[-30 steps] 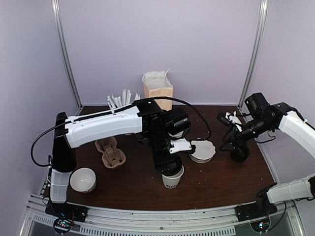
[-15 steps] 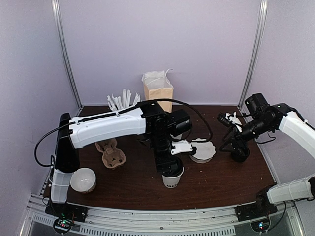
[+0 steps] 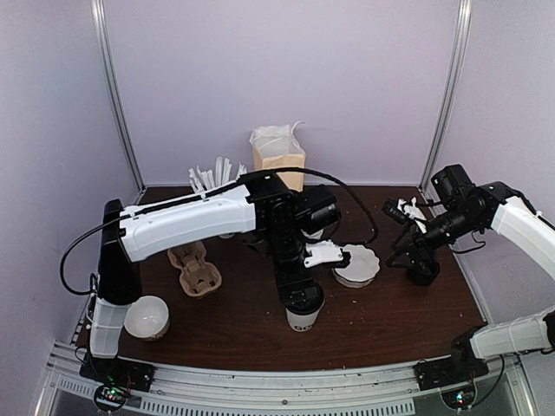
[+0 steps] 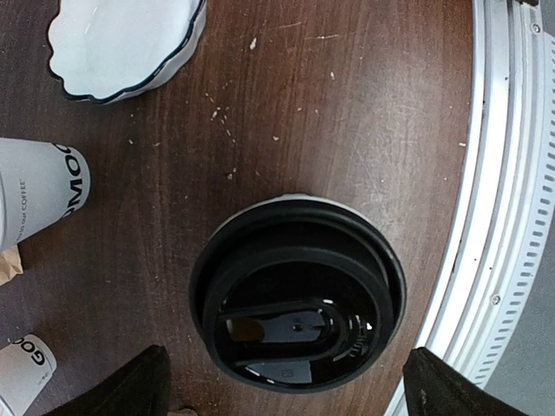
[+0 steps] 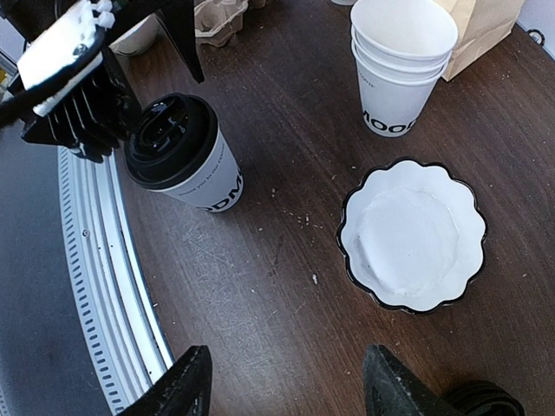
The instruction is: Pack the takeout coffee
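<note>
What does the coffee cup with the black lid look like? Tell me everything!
The takeout coffee is a white paper cup with dark letters printed on its side. A shiny black domed plastic lid is pressed on top. It stands upright on the brown wooden table, close to the metal rail, with a scalloped white plate nearby. The left end effector hangs right above it, fingers open on either side, not squeezing it.
</note>
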Tool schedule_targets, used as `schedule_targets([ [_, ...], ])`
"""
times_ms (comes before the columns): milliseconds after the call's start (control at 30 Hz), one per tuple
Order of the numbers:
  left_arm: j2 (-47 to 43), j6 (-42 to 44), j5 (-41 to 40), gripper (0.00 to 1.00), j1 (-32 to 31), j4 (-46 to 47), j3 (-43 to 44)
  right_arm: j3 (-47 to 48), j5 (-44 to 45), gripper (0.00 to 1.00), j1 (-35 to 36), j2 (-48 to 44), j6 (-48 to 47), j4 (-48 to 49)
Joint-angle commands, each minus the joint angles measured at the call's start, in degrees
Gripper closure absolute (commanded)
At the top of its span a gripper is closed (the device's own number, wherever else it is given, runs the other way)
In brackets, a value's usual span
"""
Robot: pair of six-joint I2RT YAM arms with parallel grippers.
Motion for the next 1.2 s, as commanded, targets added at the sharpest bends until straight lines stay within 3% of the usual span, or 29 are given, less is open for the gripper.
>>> schedule_targets([
  [0, -6.7, 0.1, -1.9, 0.03, -0.5, -1.8, 0.6, 2.0, 0.1, 0.37, 0.3, 0.2, 0.7, -0.8],
  [167, -21.2, -1.3, -7.8, 0.02, 0.2, 13.1, -15.3, 5.5, 1.4, 0.37, 0.3, 3.3, 3.9, 0.1],
  [300, -27.8, -8.3, -9.9, 0.03, 2.5, 26.4, -27.7, 6.9, -0.3, 0.39, 1.7, 7.6, 6.3, 0.5],
  [533, -34.7, -25.4, 1.6, 0.18, 9.3, 43.3, -44.2, 7.3, -2.3, 0.44, 9.1, 14.4, 10.8, 2.7],
  [800, -35.2, -31.8, 0.8, 0.14, 10.0, 44.4, -50.9, 11.0, -5.2, 0.44, 14.2, 22.5, 12.6, 0.6],
  [1000, -35.6, -36.0, 5.1, 0.12, 10.2, 49.7, -54.9, 12.5, -9.5, 0.43, 14.9, 27.2, 14.4, -0.5],
  [1167, -36.5, -40.3, 3.7, 0.12, 10.3, 55.1, -56.6, 14.2, -14.6, 0.39, 15.0, 30.5, 15.1, -2.7],
])
